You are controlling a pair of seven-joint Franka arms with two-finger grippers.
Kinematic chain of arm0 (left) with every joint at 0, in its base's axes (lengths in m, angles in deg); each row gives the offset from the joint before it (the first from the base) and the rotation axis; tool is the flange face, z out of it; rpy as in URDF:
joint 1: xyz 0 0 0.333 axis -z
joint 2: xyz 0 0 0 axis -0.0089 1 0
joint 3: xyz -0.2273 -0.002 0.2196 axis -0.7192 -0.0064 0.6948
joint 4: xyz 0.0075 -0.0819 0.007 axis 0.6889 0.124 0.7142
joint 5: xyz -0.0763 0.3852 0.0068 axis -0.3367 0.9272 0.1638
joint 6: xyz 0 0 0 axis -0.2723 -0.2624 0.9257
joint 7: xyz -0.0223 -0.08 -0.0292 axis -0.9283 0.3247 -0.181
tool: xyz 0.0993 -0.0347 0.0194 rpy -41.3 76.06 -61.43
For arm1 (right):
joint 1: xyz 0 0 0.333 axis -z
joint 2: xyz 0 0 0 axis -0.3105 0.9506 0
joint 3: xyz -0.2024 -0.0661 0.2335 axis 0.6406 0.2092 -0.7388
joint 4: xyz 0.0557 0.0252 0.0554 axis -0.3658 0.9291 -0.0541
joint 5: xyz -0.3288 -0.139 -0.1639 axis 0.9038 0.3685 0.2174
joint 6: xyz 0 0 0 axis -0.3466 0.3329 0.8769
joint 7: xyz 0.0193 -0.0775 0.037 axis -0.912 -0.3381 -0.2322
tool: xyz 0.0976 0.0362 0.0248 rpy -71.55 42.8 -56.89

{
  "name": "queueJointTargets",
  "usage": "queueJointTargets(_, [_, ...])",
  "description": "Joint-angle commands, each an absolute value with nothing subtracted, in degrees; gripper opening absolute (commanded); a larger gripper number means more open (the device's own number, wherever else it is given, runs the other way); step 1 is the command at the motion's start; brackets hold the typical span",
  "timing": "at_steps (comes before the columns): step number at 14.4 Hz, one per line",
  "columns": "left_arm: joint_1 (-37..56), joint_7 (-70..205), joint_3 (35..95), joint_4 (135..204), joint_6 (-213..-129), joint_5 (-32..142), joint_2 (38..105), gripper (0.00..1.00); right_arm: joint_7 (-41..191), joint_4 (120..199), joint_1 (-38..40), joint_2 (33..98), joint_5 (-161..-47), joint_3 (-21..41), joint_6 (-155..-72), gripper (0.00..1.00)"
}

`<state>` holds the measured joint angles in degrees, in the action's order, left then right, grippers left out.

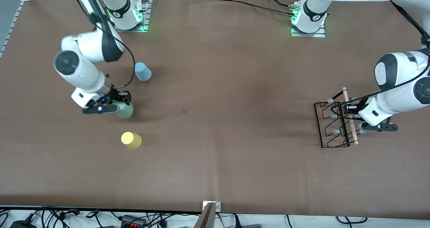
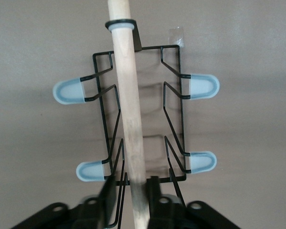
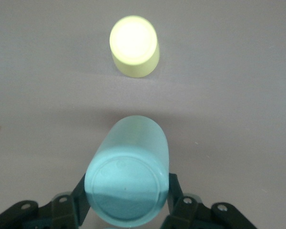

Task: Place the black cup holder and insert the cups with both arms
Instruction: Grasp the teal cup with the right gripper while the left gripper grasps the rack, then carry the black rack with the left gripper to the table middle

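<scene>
The right arm reaches down from its base toward its own end of the counter, wrist angled low, and the right gripper (image 1: 121, 109) has its fingers (image 3: 175, 192) pressed on both sides of what it holds. The left gripper (image 1: 349, 111) hangs at the opposite end, fingers (image 2: 108, 194) apparently clamped around a rod.

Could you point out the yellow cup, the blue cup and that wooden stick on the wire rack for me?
yellow cup (image 1: 131, 140): front view, on its upturned flat base.
blue cup (image 1: 142, 71): front view, on its side wall.
wooden rod (image 2: 130, 119): left wrist view, on the middle of its length, above the black cup holder (image 2: 176, 102).
</scene>
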<state>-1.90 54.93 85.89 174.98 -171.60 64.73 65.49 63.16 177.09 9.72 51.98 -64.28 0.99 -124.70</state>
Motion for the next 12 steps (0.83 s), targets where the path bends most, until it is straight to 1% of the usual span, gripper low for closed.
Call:
queueJointTargets(1, [-2.04, 54.54, 85.52, 175.59, -171.86, 65.5, 64.97, 0.01, 63.35, 174.04, 9.91, 47.57, -63.44, 0.56, -114.68, 0.0])
queueJointTargets(3, [-2.04, 54.54, 85.17, 175.07, -171.52, 65.5, 64.1, 0.01, 63.35, 172.28, 10.0, 45.19, -63.87, 0.3, -109.56, 0.0])
queueJointTargets(5, [-1.08, 55.24, 84.47, 173.67, -168.45, 65.5, 62.08, 0.01, 63.35, 172.18, 9.91, 44.13, -64.23, 0.21, -107.87, 0.0])
queueJointTargets(8, [-0.81, 56.38, 77.9, 171.38, -163.96, 65.33, 60.23, 0.01, 62.65, 171.22, 9.91, 44.57, -64.32, -0.58, -108.05, 0.0])
queueJointTargets(12, [-0.63, 70.68, 65.86, 171.29, -164.3, 65.06, 60.49, 0.01, 62.65, 171.04, 10.0, 44.74, -64.4, -0.58, -107.78, 0.0])
